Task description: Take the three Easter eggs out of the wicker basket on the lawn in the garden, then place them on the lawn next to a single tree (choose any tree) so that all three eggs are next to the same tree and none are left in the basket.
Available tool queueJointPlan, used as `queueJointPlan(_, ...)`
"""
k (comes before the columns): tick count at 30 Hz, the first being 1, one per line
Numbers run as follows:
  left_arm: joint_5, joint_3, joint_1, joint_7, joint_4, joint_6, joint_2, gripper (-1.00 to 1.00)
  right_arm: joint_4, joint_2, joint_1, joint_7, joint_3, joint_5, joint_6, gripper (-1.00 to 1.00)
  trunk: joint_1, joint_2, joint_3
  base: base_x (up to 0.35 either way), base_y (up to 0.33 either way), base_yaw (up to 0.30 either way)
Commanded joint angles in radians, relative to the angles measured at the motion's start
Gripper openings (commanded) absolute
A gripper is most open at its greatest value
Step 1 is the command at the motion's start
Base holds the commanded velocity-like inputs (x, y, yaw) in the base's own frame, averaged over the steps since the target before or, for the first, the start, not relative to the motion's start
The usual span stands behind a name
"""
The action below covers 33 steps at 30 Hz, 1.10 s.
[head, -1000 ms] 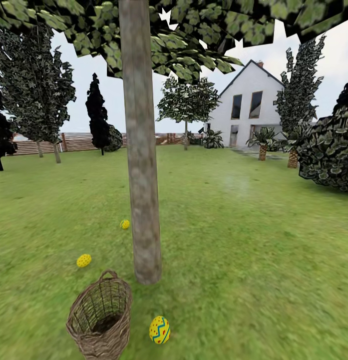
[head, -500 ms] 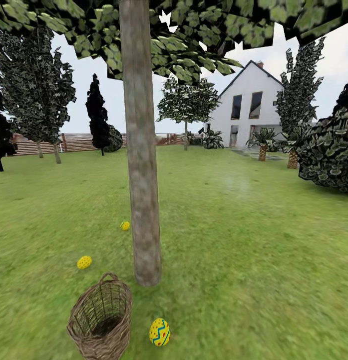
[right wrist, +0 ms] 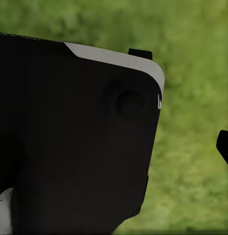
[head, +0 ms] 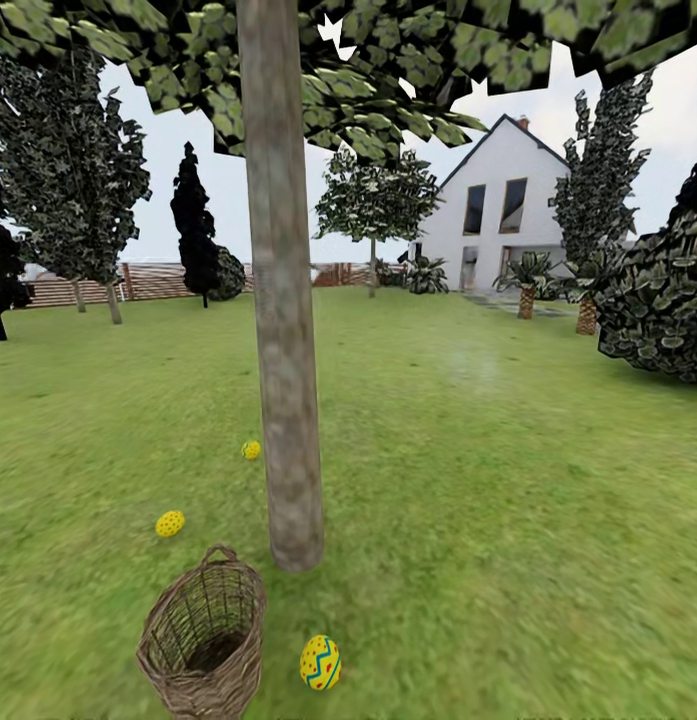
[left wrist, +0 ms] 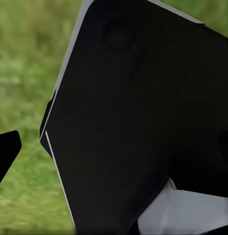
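Scene order, left to right in the head view.

1. Dotted egg [head: 169, 523]: lies on the lawn [head: 508, 480], left of the trunk and apart from it.
2. Wicker basket [head: 202, 640]: stands upright on the grass close to the trunk base, on the near side. What shows of its interior looks empty; part of the floor is hidden by the near wall.
3. Small far egg [head: 251, 450]: lies on the grass just beside the trunk, on its left and further off.
4. Tree [head: 283, 300]: thick mottled trunk, leaf clusters overhead.
5. Zigzag egg [head: 320, 662]: lies on the grass just right of the basket, near the trunk base.

Status, as a judgement: all three eggs lie out of the basket and near one tree, so the step in hand is verification. Confirm the basket floor before ending.

Pincer state: each wrist view looks past a dark housing panel [left wrist: 143, 122] [right wrist: 69, 147] at blurred grass. Whether either pincer is spread or closed, cannot tell; no task object shows near either, so positions relative to the pincers cannot be given.

If the dotted egg needs moving closer, lower onto it from above and release low to stop rolling.
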Motion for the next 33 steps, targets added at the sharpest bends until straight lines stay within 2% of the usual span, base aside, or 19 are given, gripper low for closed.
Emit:
queueJointPlan(1, 0.010, 0.000, -0.001, -0.002, 0.002, 0.002, 0.000, 1.00, 0.003, 0.000, -0.002, 0.002, 0.007, 0.005, -0.003, 1.00, -0.004, 0.006, 0.001, 0.000, 0.000, 0.000)
queueJointPlan(26, 0.010, 0.000, -0.001, -0.002, 0.003, 0.000, 0.001, 1.00, 0.003, 0.003, -0.001, 0.002, 0.007, 0.008, -0.002, 1.00, -0.100, 0.181, 0.044, 0.000, 0.000, 0.000)
queueJointPlan(33, 0.008, 0.001, 0.015, -0.002, 0.006, -0.023, 0.004, 1.00, 0.004, 0.003, -0.001, 0.002, 0.007, 0.008, 0.001, 1.00, -0.127, 0.230, 0.055, 0.000, 0.000, 0.000)
